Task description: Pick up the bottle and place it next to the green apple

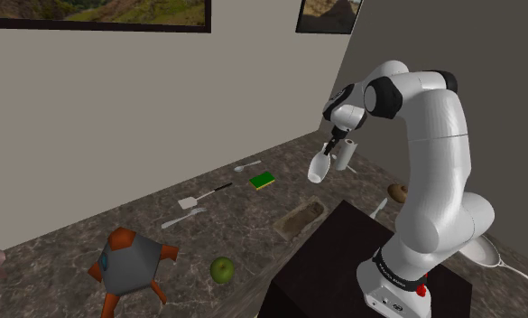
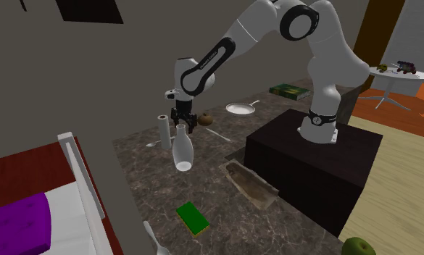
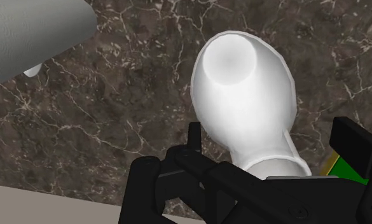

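Note:
A white bottle (image 1: 319, 166) (image 2: 182, 148) hangs in the air above the dark marble counter (image 1: 253, 230), base down and slightly tilted. My gripper (image 1: 329, 147) (image 2: 183, 122) (image 3: 267, 159) is shut on its narrow neck. In the wrist view the bottle (image 3: 245, 95) widens away from the fingers, over bare marble. The green apple (image 1: 222, 268) (image 2: 357, 247) lies on the counter far off, near the front edge at the shoulder view's lower left.
A white upright cylinder (image 1: 347, 155) (image 2: 162, 127) stands close beside the bottle. A green sponge (image 1: 264, 181) (image 2: 193, 218), a brown trough (image 1: 302, 219), a spatula (image 1: 199, 199), a pan (image 2: 240, 109) and an orange-grey object (image 1: 131, 262) lie on the counter.

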`<state>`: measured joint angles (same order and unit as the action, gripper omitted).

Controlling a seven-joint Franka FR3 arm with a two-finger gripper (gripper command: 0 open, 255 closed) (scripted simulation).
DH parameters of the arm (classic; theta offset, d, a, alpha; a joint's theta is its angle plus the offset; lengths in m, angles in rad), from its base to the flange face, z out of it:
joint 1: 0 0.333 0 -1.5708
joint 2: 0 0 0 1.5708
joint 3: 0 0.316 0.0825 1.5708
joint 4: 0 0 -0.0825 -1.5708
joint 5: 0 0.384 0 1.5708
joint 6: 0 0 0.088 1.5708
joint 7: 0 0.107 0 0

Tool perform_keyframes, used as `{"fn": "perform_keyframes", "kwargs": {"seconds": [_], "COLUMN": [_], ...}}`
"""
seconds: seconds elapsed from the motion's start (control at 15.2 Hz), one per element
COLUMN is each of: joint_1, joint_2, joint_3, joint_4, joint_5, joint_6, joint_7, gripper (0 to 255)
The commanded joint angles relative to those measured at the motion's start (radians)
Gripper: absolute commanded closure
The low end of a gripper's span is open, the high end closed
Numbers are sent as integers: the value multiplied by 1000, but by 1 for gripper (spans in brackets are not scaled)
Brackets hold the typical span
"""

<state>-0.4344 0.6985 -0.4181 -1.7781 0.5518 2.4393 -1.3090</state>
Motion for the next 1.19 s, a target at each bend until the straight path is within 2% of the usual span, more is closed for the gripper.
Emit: {"fn": "perform_keyframes", "kwargs": {"seconds": [0.0, 0.2, 0.26, 0.86, 1.12], "joint_1": [0, 0, 0, 0, 13], "joint_2": [1, 1, 1, 1, -38], "joint_3": [0, 0, 0, 0, -19], "joint_4": [1, 1, 1, 1, -6], "joint_5": [0, 0, 0, 0, -22], "joint_6": [1, 0, 0, 1, -30], "joint_7": [0, 0, 0, 0, 16], "gripper": [0, 0, 255, 255, 255]}}
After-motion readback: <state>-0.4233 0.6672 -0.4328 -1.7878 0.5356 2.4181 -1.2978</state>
